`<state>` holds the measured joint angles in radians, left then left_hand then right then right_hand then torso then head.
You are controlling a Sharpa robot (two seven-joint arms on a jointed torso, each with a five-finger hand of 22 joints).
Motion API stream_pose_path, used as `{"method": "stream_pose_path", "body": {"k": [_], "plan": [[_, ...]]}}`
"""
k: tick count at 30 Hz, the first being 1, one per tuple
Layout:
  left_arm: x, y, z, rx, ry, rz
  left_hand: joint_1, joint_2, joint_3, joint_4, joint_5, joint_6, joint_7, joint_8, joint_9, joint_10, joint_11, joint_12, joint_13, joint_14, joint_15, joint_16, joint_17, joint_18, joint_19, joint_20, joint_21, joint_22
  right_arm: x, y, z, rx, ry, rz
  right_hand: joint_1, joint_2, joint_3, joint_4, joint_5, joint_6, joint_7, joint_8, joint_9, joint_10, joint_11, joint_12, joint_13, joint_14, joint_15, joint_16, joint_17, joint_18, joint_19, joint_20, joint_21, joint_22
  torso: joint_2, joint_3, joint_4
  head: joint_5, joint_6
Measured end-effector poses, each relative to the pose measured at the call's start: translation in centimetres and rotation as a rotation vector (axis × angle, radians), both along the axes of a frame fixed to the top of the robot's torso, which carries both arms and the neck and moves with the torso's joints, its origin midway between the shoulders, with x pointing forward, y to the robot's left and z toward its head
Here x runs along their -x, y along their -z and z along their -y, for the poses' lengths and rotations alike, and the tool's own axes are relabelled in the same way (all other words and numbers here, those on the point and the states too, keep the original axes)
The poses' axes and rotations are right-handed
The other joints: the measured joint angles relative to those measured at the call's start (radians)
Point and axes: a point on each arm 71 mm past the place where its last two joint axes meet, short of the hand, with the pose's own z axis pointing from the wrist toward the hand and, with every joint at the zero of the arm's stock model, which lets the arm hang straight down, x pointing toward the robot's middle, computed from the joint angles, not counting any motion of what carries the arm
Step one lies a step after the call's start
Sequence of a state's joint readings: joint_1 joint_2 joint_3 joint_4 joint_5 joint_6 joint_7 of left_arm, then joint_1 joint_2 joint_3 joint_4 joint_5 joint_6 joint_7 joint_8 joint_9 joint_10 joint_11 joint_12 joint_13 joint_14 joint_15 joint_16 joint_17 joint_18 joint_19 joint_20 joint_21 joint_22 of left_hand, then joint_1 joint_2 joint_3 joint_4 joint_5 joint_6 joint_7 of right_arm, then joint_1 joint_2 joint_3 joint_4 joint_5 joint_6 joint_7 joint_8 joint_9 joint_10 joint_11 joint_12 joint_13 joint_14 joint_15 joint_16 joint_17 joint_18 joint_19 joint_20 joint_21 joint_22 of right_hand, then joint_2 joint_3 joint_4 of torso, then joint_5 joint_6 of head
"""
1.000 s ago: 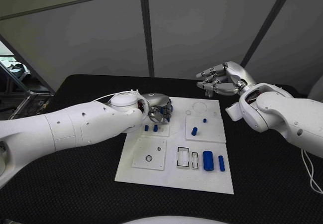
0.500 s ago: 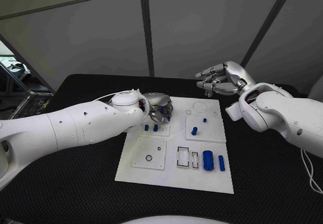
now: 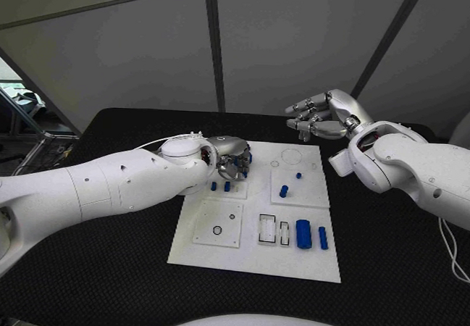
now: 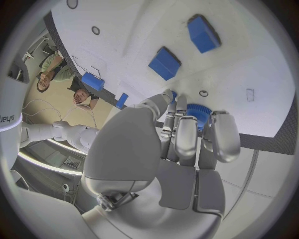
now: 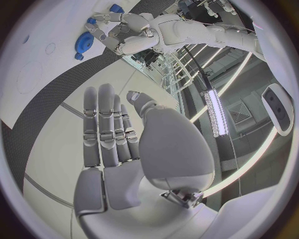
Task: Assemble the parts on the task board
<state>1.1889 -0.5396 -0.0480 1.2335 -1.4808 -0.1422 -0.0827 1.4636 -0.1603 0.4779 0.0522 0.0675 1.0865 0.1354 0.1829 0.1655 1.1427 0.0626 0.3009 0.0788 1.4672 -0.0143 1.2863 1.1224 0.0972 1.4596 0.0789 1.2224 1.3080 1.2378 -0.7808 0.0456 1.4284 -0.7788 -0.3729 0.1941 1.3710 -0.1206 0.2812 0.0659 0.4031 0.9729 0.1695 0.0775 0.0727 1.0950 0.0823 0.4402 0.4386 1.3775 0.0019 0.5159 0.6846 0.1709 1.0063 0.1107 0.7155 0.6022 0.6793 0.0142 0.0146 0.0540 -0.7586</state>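
Blue gear (image 4: 198,110): a toothed blue disc, lying beside the fingertips of the left robot hand on the far left part of the task board; the right wrist view shows it too (image 5: 84,42), right beside that hand.
Left robot hand (image 3: 230,155): fingers curled together and closed on a small blue part beside the blue gear, above the board's far left corner; in its own wrist view (image 4: 187,144) the fingertips close on that small part, with the gear behind the fingers.
Task board (image 3: 294,263): white plate lying flat in the middle of the surface, with raised square panels and outlined slots.
Blue parts on the board: two small pegs (image 3: 220,185) just beside the left robot hand, two more (image 3: 288,185) on the panel to their right, and two longer cylinders (image 3: 309,234) lying side by side near the board's right edge.
Right robot hand (image 3: 322,114): raised above the far edge of the surface, past the board's far right corner, well apart from the parts; its fingers are apart and it holds nothing, as its wrist view (image 5: 115,134) also shows.
Surface (image 3: 94,287): black, carrying the board.
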Motion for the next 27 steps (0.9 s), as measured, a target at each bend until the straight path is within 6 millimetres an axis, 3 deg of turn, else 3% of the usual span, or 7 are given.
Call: {"method": "stream_pose_path", "body": {"k": [4, 5, 6, 15, 27], "plan": [[0.4, -0.1, -0.4, 0.016, 0.004, 0.008, 0.0, 0.0, 0.006, -0.006, 0.0, 0.006, -0.001, 0.0, -0.002, 0.007, 0.001, -0.012, -0.002, 0.0, 0.0, 0.003, -0.003, 0.002, 0.0, 0.0, 0.0, 0.0, 0.0, 0.0, 0.0, 0.0, 0.001, 0.0, 0.0, 0.0, 0.0, 0.0, 0.0, 0.0, 0.0, 0.0, 0.001, 0.0, 0.0, 0.0, -0.002, 0.0, 0.0, 0.0, 0.001, 0.0, 0.0, 0.0, 0.0, 0.0, 0.0, -0.0003, 0.0006, 0.0, 0.0], [0.4, -0.2, -0.4, 0.022, 0.004, 0.011, 0.0, 0.0, 0.008, -0.008, 0.0, 0.007, 0.0, 0.0, -0.002, 0.007, 0.0, -0.015, -0.002, 0.0, 0.0, 0.003, -0.004, -0.03, 0.0, 0.0, 0.002, 0.0, 0.0, 0.0, 0.0, 0.0, 0.001, 0.0, 0.0, 0.0, 0.0, 0.0, 0.0, 0.0, 0.0, 0.0, 0.001, 0.0, 0.0, 0.0, -0.002, 0.0, 0.0, 0.0, 0.002, 0.0, 0.0, 0.0, 0.0, 0.0, 0.0, -0.0003, 0.0007, 0.001, 0.001], [0.4, -0.4, -0.5, 0.029, 0.004, 0.015, 0.0, 0.0, 0.008, -0.008, 0.0, 0.007, 0.0, -0.001, -0.003, 0.008, 0.001, -0.016, -0.002, 0.0, 0.0, 0.003, -0.004, -0.043, 0.0, 0.0, 0.004, 0.0, 0.0, 0.0, 0.0, 0.001, 0.002, 0.0, 0.0, 0.0, 0.0, 0.0, 0.0, 0.0, 0.0, 0.0, 0.001, 0.0, 0.0, 0.0, -0.002, 0.0, 0.0, 0.0, 0.002, 0.0, 0.0, 0.0, 0.0, 0.0, 0.0, -0.0003, 0.0007, 0.001, 0.001], [0.6, -3.0, -1.6, 0.09, -0.007, 0.055, -0.013, -0.002, 0.013, -0.008, 0.0, 0.011, -0.003, -0.007, -0.006, 0.018, 0.003, -0.027, -0.003, 0.0, 0.0, 0.003, -0.006, -0.043, 0.0, 0.0, 0.01, 0.0, -0.2, 0.1, 0.2, 0.002, 0.006, 0.0, 0.0, 0.0, 0.0, 0.0, 0.0, 0.0, 0.0, 0.0, 0.001, 0.0, 0.0, 0.0, -0.002, 0.0, 0.0, 0.0, 0.002, 0.0, 0.0, 0.0, 0.0, 0.0, -0.001, -0.0004, 0.0008, 0.006, 0.006], [0.9, -3.4, -4.6, 0.08, -0.049, 0.048, -0.03, -0.008, 0.013, -0.008, 0.0, 0.018, -0.003, -0.012, -0.008, 0.028, 0.0, -0.036, -0.003, 0.0, 0.0, 0.007, -0.01, -0.043, 0.0, 0.0, 0.016, 0.0, -0.2, 0.1, 0.3, 0.003, 0.01, 0.0, 0.0, 0.0, 0.0, 0.0, 0.0, 0.0, 0.0, 0.0, 0.001, 0.0, 0.0, 0.0, -0.002, 0.0, 0.0, 0.0, 0.001, 0.0, 0.0, 0.0, 0.0, 0.0, -0.001, -0.0002, 0.0017, 0.01, 0.007]]}}
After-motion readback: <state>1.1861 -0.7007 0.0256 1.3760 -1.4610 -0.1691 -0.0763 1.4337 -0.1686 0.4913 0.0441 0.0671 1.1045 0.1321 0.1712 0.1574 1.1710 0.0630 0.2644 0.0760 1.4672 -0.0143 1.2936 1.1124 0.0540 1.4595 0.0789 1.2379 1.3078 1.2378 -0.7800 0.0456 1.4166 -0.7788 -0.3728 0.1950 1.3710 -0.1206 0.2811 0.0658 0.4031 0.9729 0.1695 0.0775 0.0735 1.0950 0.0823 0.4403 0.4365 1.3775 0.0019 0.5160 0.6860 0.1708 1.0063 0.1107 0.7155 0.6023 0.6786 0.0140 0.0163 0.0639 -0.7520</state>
